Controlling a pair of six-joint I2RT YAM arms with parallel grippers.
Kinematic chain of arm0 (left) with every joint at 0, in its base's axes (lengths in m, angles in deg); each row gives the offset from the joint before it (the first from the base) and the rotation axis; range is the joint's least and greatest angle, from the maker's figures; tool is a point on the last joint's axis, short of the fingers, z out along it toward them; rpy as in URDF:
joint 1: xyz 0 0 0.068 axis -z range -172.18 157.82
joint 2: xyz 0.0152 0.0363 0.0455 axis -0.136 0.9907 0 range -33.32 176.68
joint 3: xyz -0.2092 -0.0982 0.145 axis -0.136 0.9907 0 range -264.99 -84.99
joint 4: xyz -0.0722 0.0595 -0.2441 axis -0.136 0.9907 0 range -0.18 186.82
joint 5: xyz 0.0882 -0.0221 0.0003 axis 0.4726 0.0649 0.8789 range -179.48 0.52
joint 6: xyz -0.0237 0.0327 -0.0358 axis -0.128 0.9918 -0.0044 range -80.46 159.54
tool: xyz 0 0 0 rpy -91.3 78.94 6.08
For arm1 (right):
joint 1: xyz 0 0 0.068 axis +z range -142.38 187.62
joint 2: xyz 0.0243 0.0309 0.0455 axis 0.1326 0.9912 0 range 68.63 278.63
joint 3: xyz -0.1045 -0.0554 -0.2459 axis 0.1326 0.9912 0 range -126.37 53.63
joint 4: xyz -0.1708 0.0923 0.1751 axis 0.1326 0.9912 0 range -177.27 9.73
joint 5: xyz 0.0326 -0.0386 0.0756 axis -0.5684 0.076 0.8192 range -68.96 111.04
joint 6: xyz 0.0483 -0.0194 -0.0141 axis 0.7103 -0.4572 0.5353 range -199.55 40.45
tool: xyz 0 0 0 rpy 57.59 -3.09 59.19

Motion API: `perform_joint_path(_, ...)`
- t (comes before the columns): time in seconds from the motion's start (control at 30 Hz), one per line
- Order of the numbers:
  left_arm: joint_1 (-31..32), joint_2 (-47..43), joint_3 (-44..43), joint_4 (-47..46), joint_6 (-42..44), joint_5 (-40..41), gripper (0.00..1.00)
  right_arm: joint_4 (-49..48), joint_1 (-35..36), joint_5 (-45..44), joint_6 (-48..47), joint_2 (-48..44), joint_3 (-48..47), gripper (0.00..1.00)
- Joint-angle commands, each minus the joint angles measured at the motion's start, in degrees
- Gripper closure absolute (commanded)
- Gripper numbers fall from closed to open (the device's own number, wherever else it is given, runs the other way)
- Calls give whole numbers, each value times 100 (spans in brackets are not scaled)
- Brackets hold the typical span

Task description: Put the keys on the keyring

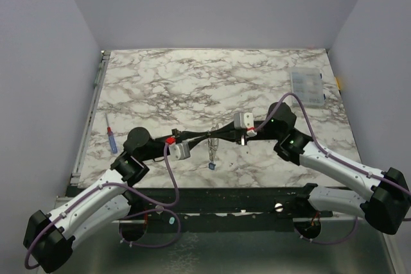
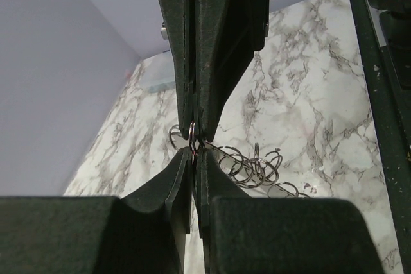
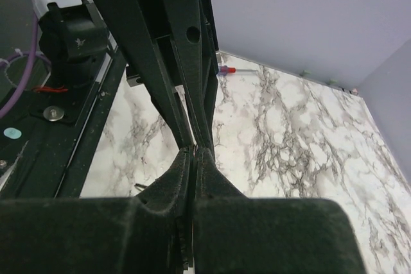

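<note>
Though clamping the keyring (image 2: 192, 135) with left hand (image 2: 194, 158) from 9 o'clock, right hand (image 3: 194, 152) from 3, cannot confirm blue key (image 1: 212, 166) threaded.

Near the 6 o'clock edge of the table (image 1: 192, 81), the keyring (image 1: 212, 148) is hung between the left gripper (image 1: 207, 137) at its 9 o'clock and the right gripper (image 1: 219, 134) at its 3 o'clock. The compartment box (image 1: 307, 86) is placed toward 2 o'clock, and the pen-like tool (image 1: 111, 139) toward 8 o'clock.
</note>
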Motion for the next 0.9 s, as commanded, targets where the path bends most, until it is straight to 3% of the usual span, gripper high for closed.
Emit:
perform_joint_path(0.0,23,57,42,-323,-256,152,94,-393,27,345,146,-124,56,99)
perform_joint_path(0.13,26,-7,109,-515,-409,201,94,-422,26,387,158,-113,81,99)
perform_joint_path(0.27,18,-13,141,-553,-462,57,81,-611,27,358,214,-142,165,99)
perform_joint_path(0.4,20,-27,159,-553,-459,-1,80,-633,27,336,207,-175,174,99)
perform_joint_path(0.63,22,33,125,-557,-513,105,100,-671,27,397,231,-178,200,99)
perform_joint_path(0.87,21,-10,121,-551,-529,291,100,-289,27,373,107,-142,176,99)
